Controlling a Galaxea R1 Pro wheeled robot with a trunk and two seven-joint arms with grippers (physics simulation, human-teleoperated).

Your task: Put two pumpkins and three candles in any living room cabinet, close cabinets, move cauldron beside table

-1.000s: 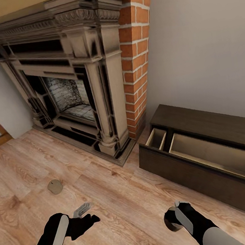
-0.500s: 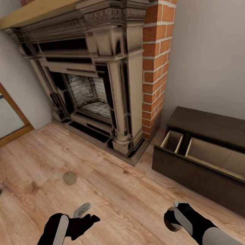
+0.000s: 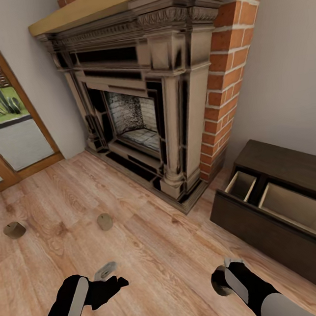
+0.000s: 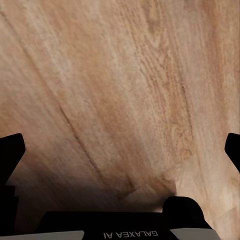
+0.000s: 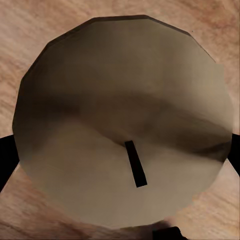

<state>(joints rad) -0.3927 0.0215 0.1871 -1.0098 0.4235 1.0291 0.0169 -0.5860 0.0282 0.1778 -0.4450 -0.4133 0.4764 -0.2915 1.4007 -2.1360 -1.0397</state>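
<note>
— Two grippers low in the head view. What are the fingers doing?
— The right gripper (image 3: 223,279) has its fingers clamped on a candle (image 5: 125,125), an olive-grey stub with a dark wick. The left gripper (image 3: 109,278) has its fingers spread wide over bare floor (image 4: 120,90), holding nothing.
— Other candles?
— Two on the planks: the nearer candle (image 3: 105,221) at about twelve o'clock from the left gripper, the farther candle (image 3: 14,229) near ten o'clock, well apart.
— And the cabinet?
— The cabinet (image 3: 266,233) sits at two o'clock from the right gripper, drawers open, pale inside, beside the brick fireplace (image 3: 137,106).
</note>
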